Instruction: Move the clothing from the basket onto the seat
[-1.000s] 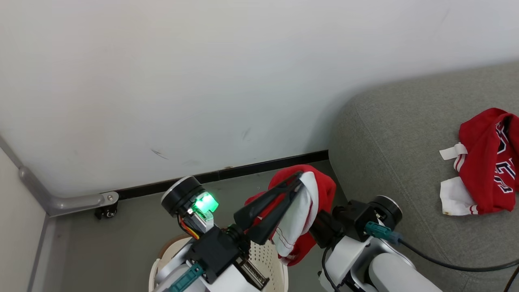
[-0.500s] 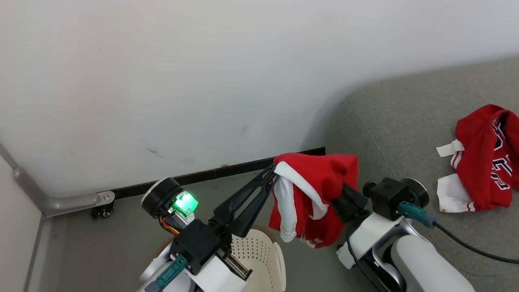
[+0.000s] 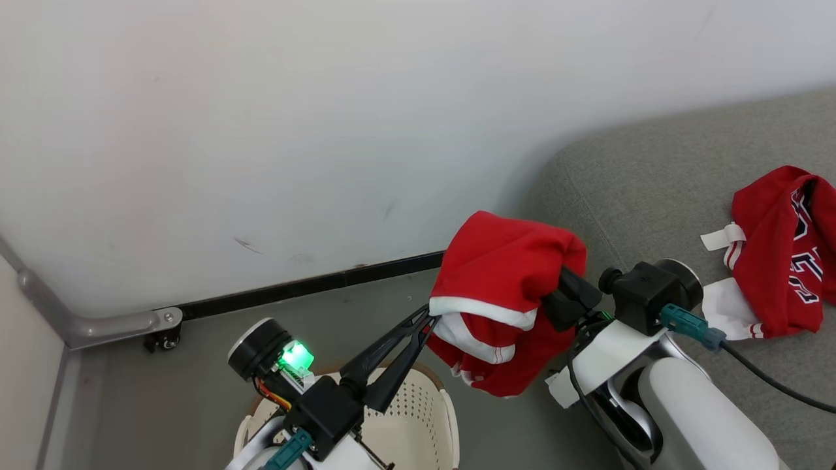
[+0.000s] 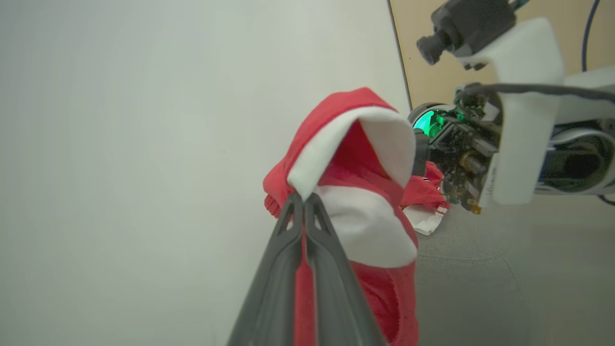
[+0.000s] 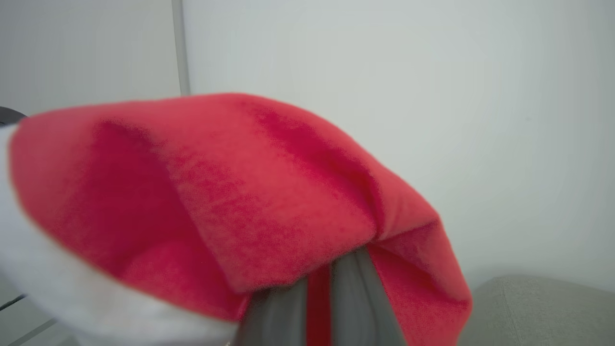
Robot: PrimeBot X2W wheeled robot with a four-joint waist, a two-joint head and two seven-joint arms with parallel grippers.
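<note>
A red garment with white panels (image 3: 503, 287) hangs in the air between my two grippers, above the floor beside the seat (image 3: 653, 189). My left gripper (image 3: 431, 318) is shut on its white hem, as the left wrist view shows (image 4: 303, 196). My right gripper (image 3: 555, 294) is shut inside the red cloth, its fingers (image 5: 346, 283) draped over and mostly hidden. A second red garment with dark lettering (image 3: 777, 261) lies crumpled on the grey seat at the right. The cream perforated basket (image 3: 418, 418) sits on the floor below my left arm; its inside is mostly hidden.
A white wall (image 3: 294, 130) with a black baseboard (image 3: 313, 284) stands close behind the garment. A metal frame with a small caster (image 3: 160, 336) sits at the left. A black cable (image 3: 771, 385) trails from my right wrist across the seat.
Both grippers have carried the garment slightly right toward the seat. The cloth has spread between them, and the camera has shifted slightly.
</note>
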